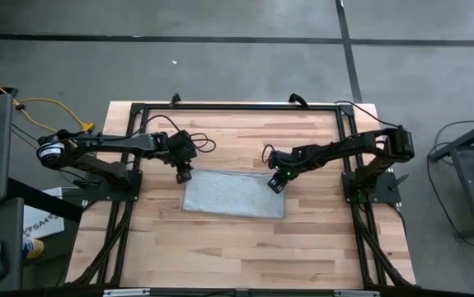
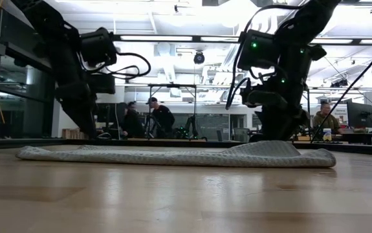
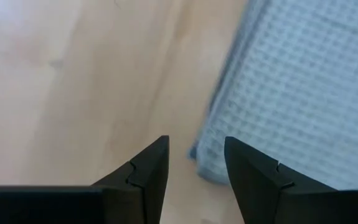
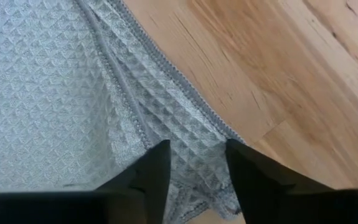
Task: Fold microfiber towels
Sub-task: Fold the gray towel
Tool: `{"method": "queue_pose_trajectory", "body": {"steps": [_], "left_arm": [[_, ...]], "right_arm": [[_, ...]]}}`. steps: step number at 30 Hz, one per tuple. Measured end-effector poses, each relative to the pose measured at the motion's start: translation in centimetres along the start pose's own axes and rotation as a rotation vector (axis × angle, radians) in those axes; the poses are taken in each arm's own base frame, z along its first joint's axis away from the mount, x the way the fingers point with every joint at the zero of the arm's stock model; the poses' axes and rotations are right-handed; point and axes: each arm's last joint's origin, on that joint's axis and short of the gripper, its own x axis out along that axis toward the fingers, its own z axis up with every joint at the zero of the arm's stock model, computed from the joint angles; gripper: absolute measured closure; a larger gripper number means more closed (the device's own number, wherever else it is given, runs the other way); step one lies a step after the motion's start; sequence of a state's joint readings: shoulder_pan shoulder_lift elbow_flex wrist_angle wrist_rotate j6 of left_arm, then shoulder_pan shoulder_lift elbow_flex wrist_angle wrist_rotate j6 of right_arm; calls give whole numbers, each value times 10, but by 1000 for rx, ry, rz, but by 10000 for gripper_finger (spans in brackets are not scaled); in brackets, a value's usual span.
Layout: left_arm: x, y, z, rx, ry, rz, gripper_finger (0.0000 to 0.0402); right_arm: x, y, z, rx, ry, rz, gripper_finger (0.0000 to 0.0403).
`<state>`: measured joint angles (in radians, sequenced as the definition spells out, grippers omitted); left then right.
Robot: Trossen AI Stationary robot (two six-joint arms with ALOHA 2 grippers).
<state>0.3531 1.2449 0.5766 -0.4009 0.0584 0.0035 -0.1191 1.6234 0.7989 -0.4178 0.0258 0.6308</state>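
- Microfiber towel (image 1: 235,195): one light grey cloth with a fine waffle texture, lying flat on the wooden table (image 1: 220,247) as a long folded band, near the table's middle and between the two arms.
- In the low view the towel (image 2: 173,155) lies low along the tabletop, a little thicker at the end under the right arm.
- Left gripper (image 1: 184,175): one, low over the towel's far left corner. In its wrist view the two dark fingers (image 3: 147,177) stand apart with bare wood showing between them; the towel's corner (image 3: 291,93) also shows in the gap, by the right-hand finger, and nothing is held.
- Right gripper (image 1: 276,183): one, down at the towel's far right corner. In its wrist view the two fingers (image 4: 150,177) stand apart over the hemmed edge of the cloth (image 4: 54,93), where two layers overlap; cloth shows in the gap, not pinched.
- Beyond the table, the low view shows three people (image 2: 163,120) in the room, two standing and one seated at the right by a monitor.
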Motion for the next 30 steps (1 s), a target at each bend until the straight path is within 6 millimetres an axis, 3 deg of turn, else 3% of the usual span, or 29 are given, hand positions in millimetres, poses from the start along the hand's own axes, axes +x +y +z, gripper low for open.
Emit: {"method": "queue_pose_trajectory", "body": {"steps": [5,14,26,30], "left_arm": [[0,0,5,22,-50,15,246],[0,1,6,32,-61,26,246],[0,1,6,29,-58,28,246],[0,1,6,29,-59,28,246]], "right_arm": [[0,-4,3,1,2,3,237],[-3,-16,11,0,5,26,250],[-46,-31,25,-18,-155,84,257],[-49,-32,25,-16,-154,83,257]]}}
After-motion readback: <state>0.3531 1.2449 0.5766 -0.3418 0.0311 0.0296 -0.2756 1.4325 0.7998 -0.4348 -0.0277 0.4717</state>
